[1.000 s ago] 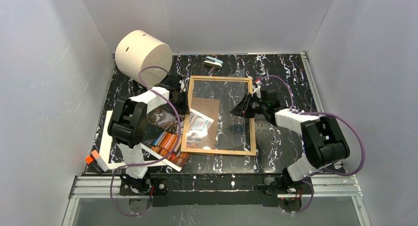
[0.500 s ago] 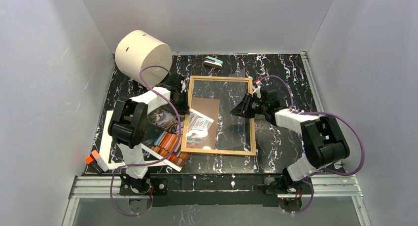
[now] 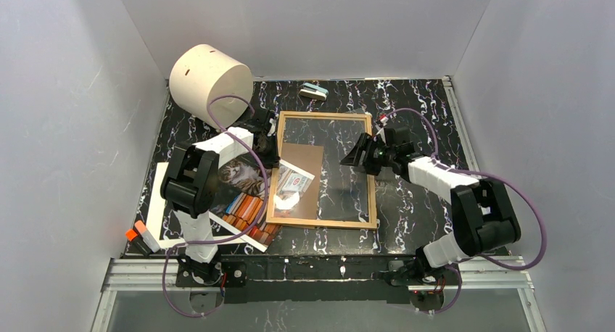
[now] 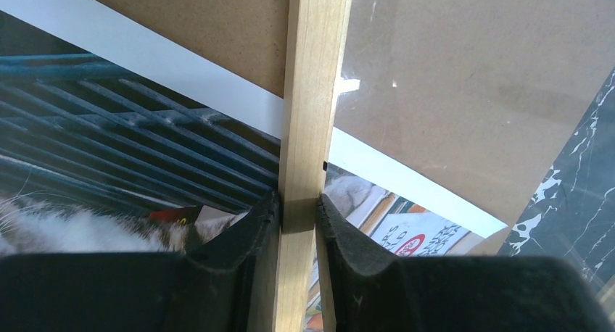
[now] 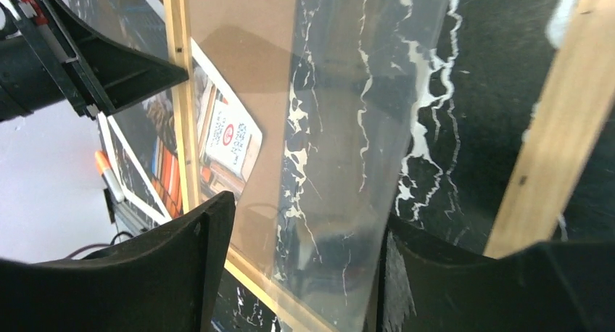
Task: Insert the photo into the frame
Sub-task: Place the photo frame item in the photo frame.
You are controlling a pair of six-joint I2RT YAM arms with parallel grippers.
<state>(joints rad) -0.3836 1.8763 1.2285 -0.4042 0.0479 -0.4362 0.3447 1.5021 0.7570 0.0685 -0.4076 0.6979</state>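
Observation:
The frame (image 3: 321,220), thin light wood with a clear front, lies flat mid-table. My left gripper (image 3: 271,152) is shut on its left rail (image 4: 308,93), a pad on each side. The photo (image 3: 241,190), a cat on coloured books, lies left of the frame, partly under that rail and my left arm; its dark top and cat fur (image 4: 87,230) show in the left wrist view. My right gripper (image 3: 360,156) is open by the frame's right rail (image 5: 558,122), its fingers (image 5: 210,223) wide apart around a loose clear sheet (image 5: 362,151).
A plain brown board (image 3: 304,165) and a small printed label (image 3: 293,181) show through the glazing. A white mat sheet (image 3: 155,209) lies under the photo. A cream cylinder (image 3: 210,77), a small teal object (image 3: 314,91) and an orange-capped marker (image 3: 139,236) are around.
My right gripper's jaws have spread apart and its arm has shifted slightly. The left gripper has stayed clamped on the frame's left rail.

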